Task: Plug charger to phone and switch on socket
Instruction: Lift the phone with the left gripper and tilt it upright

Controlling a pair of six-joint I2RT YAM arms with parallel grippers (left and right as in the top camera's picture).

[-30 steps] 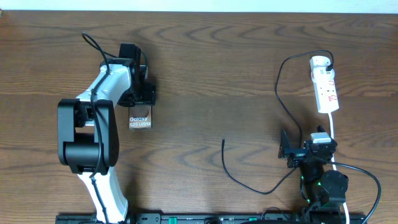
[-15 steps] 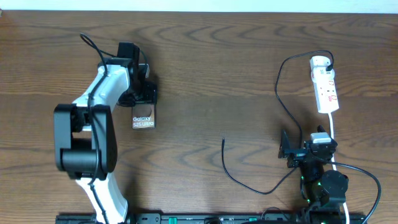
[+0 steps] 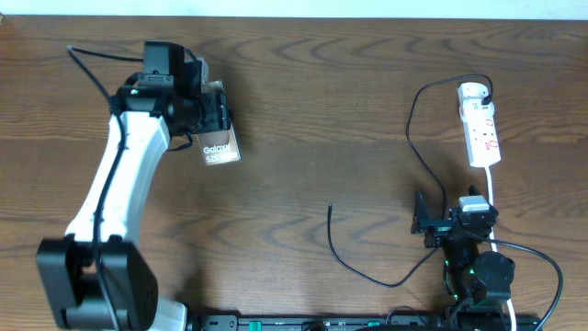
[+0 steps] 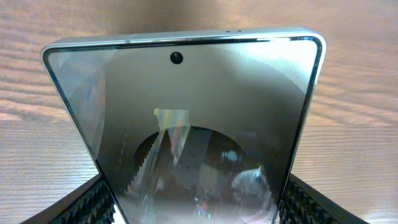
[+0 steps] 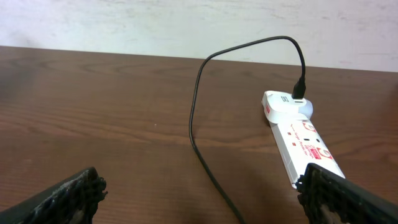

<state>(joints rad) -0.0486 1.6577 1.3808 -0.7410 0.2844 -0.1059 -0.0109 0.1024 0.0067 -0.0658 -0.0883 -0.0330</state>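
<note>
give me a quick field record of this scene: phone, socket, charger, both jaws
phone: clamped by its side edges in the left jaws, tilted, apparently off the table
socket: far right of table; switch state unreadable
charger: plug in the socket's rounded end; connector tip loose on the table, apart from the phone
left jaws: shut on phone
right jaws: open, empty, facing the socket

A dark brown wooden table [image 3: 303, 119] with wavy grain fills the overhead view from edge to edge. Beyond its far edge stands a pale, slightly mottled wall [image 5: 155, 25]. A black bar [image 3: 303, 323] with small green marks lies along the table's near edge.
</note>
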